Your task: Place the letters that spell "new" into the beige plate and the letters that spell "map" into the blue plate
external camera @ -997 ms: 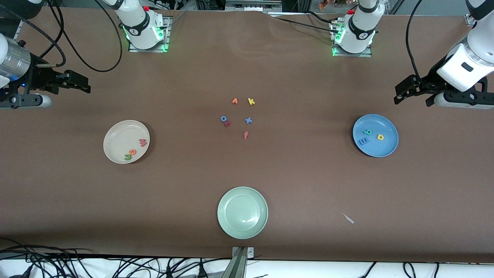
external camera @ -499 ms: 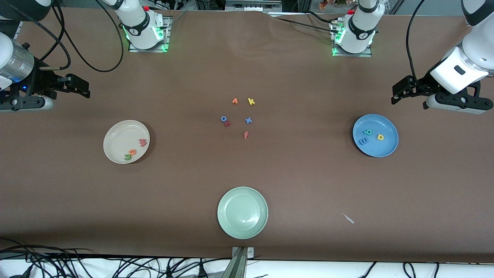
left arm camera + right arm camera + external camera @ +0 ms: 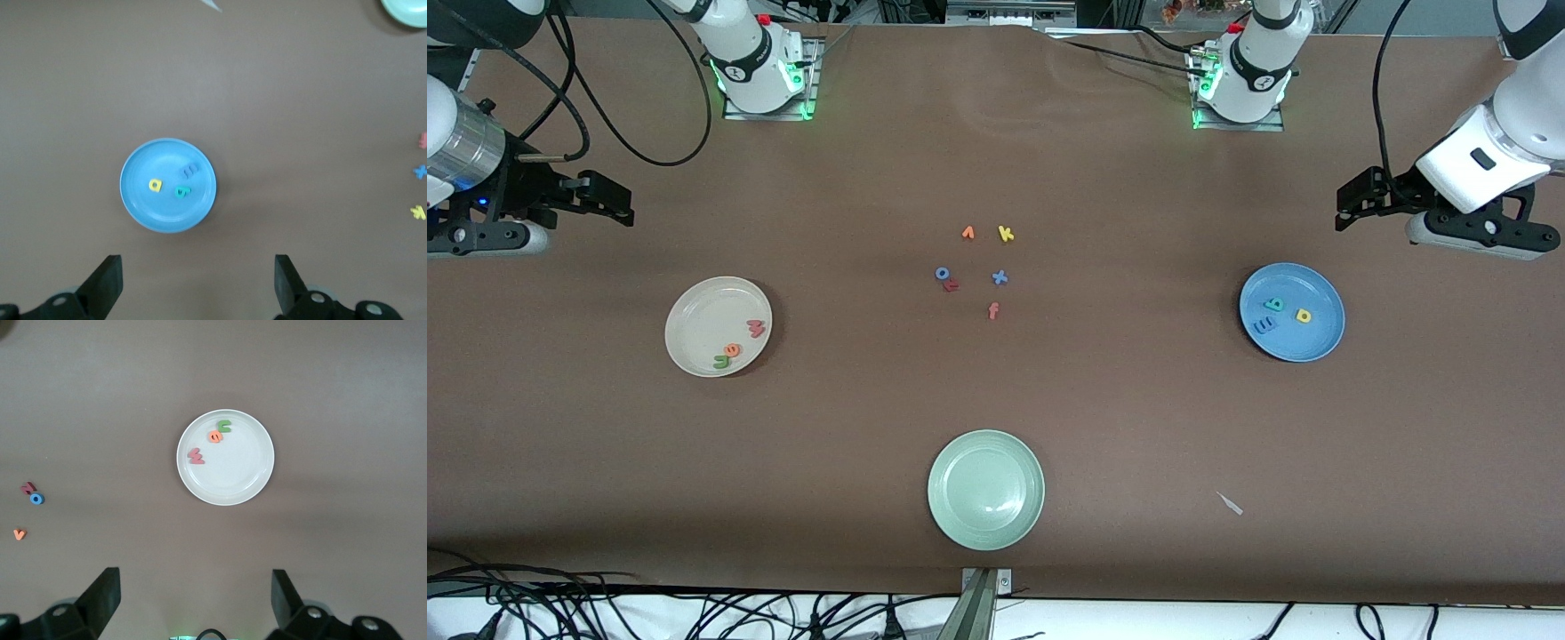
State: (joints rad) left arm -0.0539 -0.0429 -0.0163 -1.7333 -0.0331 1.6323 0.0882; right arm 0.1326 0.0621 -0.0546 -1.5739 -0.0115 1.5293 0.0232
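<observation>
Letters that spell "new" point(image 3: 738, 347) lie in the beige plate point(image 3: 694, 311), toward the right arm's end of the table; the letters that spell "map" point(image 3: 1280, 316) lie in the blue plate point(image 3: 1320, 342), toward the left arm's end. Left gripper point(image 3: 197, 280) hangs over bare table beside the blue plate, jaws wide, holding nothing. Right gripper point(image 3: 195, 597) hangs beside the beige plate, jaws wide, likewise unloaded.
</observation>
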